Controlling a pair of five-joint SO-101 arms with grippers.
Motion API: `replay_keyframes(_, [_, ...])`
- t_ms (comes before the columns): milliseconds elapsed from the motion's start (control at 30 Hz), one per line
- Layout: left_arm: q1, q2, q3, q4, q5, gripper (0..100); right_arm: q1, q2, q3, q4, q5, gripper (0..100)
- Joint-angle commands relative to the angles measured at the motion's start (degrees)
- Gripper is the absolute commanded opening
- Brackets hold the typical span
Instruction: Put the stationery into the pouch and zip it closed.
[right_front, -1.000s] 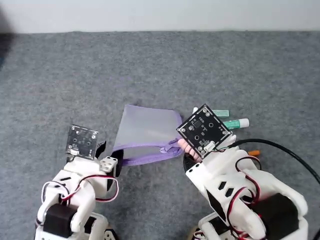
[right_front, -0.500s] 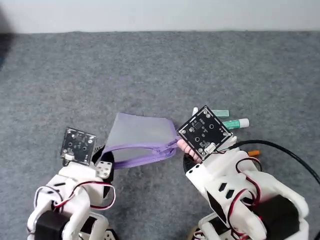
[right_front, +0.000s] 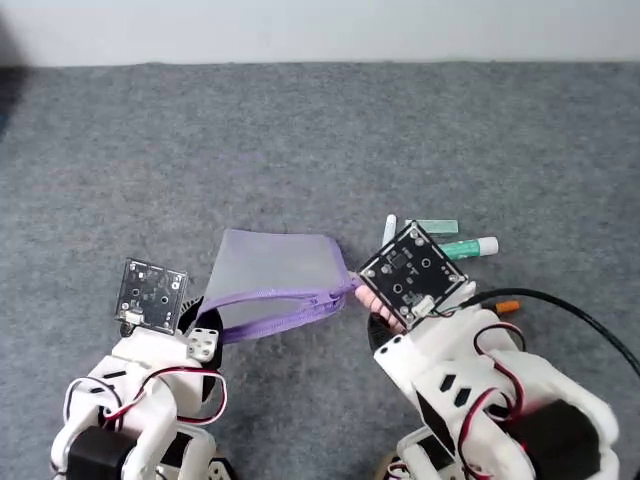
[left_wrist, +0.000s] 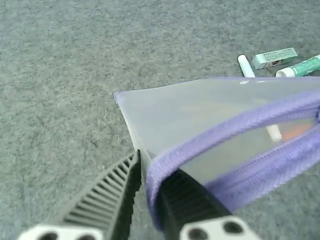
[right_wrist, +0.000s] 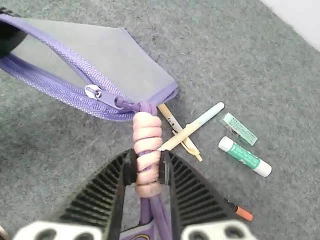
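A translucent purple-zippered pouch (right_front: 275, 278) lies between the arms, its mouth gaping along the zipper (left_wrist: 235, 130). My left gripper (left_wrist: 150, 185) is shut on the pouch's end (left_wrist: 150, 170) by the zipper tape. My right gripper (right_wrist: 148, 170) is shut on the pink coiled pull cord (right_wrist: 148, 137) tied to the zipper slider (right_wrist: 95, 92) at the other end. Loose stationery lies just beyond that end: a cream pen (right_wrist: 192, 129), a yellow pen (right_wrist: 172, 122), a green eraser (right_wrist: 240, 129), a green glue stick (right_wrist: 245, 156) and an orange marker (right_wrist: 241, 212).
Grey carpet (right_front: 320, 140) covers the table to the far white wall. In the high view the eraser (right_front: 437, 228), glue stick (right_front: 470, 247) and marker (right_front: 505, 305) sit close to the right arm. A black cable (right_front: 580, 320) runs off to the right.
The left arm has drawn back toward the near left, dragging the pouch's end with it. The pouch has shifted left and sits stretched between the two grippers.
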Motion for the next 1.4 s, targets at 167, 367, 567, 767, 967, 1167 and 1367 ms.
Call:
replay_keyframes(167, [-0.8,0.4,-2.9,0.2,0.4,1,0.7,-1.7,1.8,2.2,0.3,0.8])
replay_keyframes(367, [-0.8,0.4,-2.9,0.2,0.4,1,4.5,-1.8,2.1,2.2,0.3,0.8])
replay_keyframes(567, [-0.8,0.4,-2.8,0.2,0.5,1,8.6,-1.8,2.1,2.2,0.6,0.8])
replay_keyframes(767, [-0.8,0.4,-2.7,0.2,0.5,1,8.5,-1.8,1.8,2.2,0.3,3.9])
replay_keyframes(967, [-0.8,0.4,-2.6,0.2,0.5,1,8.8,-1.7,-0.1,2.4,-4.2,20.7])
replay_keyframes(1167, [-0.8,0.4,-2.6,0.2,0.5,1,11.7,-1.8,-3.0,2.4,-8.3,14.0])
replay_keyframes(1367, [-0.8,0.4,-2.6,0.2,0.6,1,28.4,4.9,-1.8,2.3,-5.7,18.3])
